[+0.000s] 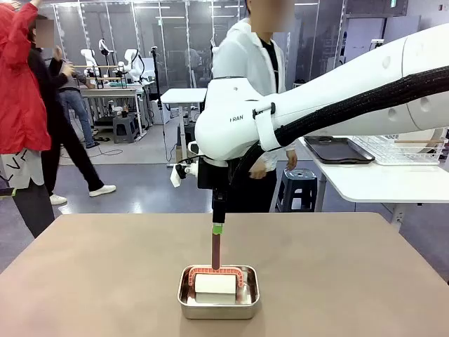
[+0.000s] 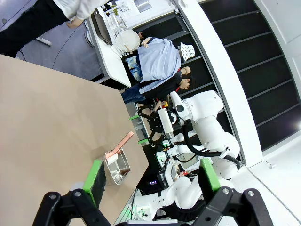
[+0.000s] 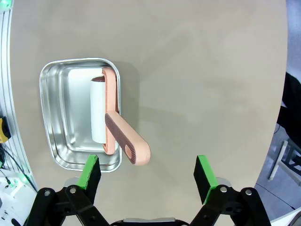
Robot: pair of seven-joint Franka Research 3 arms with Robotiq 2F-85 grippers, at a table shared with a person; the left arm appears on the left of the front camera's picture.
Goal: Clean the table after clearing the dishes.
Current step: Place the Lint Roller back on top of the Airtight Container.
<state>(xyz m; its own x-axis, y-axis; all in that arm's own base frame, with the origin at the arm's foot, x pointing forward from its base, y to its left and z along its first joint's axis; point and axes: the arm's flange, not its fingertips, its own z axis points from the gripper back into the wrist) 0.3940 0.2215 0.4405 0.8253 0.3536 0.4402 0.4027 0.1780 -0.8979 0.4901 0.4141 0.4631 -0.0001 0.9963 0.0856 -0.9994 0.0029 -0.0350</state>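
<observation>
Front view: taupe table [image 1: 337,274] bearing a steel pan [image 1: 218,302] with a pink-handled lint roller [image 1: 216,277]; right gripper [image 3: 148,172] spread wide above the handle, empty; left gripper [image 2: 153,176] likewise wide, empty; side table [image 1: 379,179] behind holds a dark tray [image 1: 338,149] and wire rack [image 1: 407,149].

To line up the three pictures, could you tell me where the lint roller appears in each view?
Front view: lint roller at bottom centre, handle upright.
Left wrist view: small, lower left of centre.
Right wrist view: left of centre, above the right gripper.
Shared landmark: the steel pan holding it.
</observation>
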